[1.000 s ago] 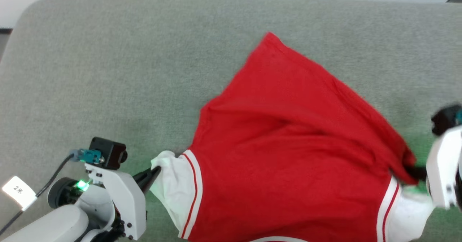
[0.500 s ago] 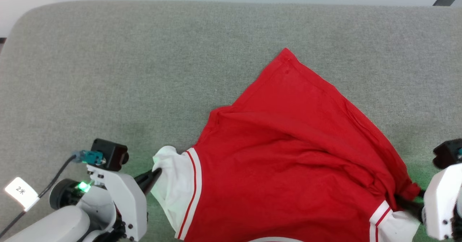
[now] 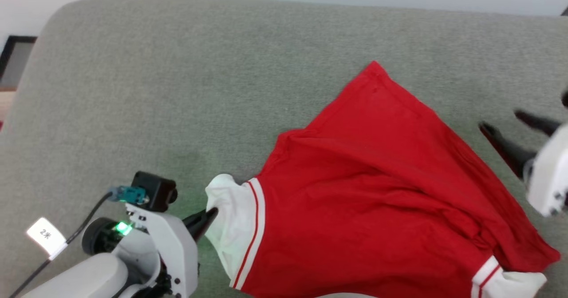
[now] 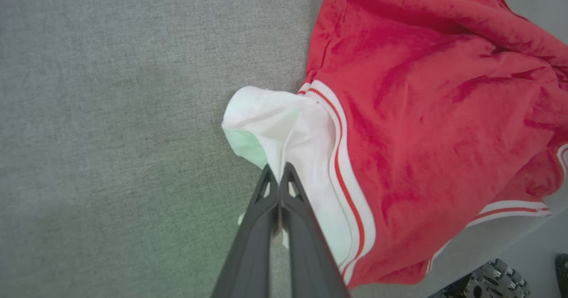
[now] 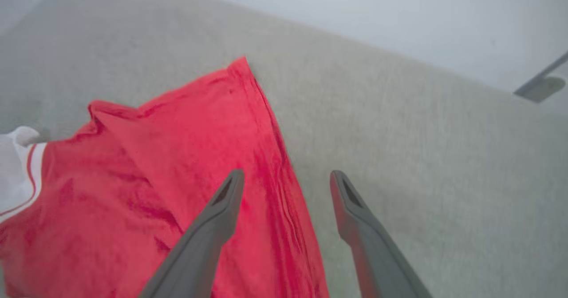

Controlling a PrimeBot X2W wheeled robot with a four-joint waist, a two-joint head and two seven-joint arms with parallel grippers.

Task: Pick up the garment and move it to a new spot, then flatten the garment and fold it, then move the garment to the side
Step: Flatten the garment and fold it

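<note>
- Left gripper (image 3: 215,211) has its fingers pressed together, pinching the white part (image 3: 230,218) of the garment (image 3: 377,191) right at the fingertips.
- In the left wrist view, the left gripper (image 4: 277,169) bites a fold of the white cloth (image 4: 284,125). The cloth bunches up just ahead of the tips.
- A white band with a thin red stripe (image 4: 341,164) runs just past that white part, on the far side from the left gripper. Beyond it is the red body of the garment (image 4: 421,111).
- Right gripper (image 3: 499,119) is spread wide and holds nothing.
- In the right wrist view, the right gripper (image 5: 287,173) straddles the garment's side edge, with one finger over the red cloth (image 5: 177,164) and the other over the bare table (image 5: 421,156).
- I cannot tell if the right fingertips touch the cloth or hang above it.
- The garment lies on the grey cloth-covered table (image 3: 177,89), between the two grippers. It is spread but wrinkled, and one red corner points away from both grippers.
- A second white cuff (image 3: 510,284) sits at the garment's near corner, below the right gripper and apart from it.
- The table beside the left gripper (image 4: 111,111) is bare grey fabric with a green tint near the fingers.
- A green light (image 3: 120,228) glows on the left arm behind the gripper, with a white tag (image 3: 45,235) on the cable further back.
</note>
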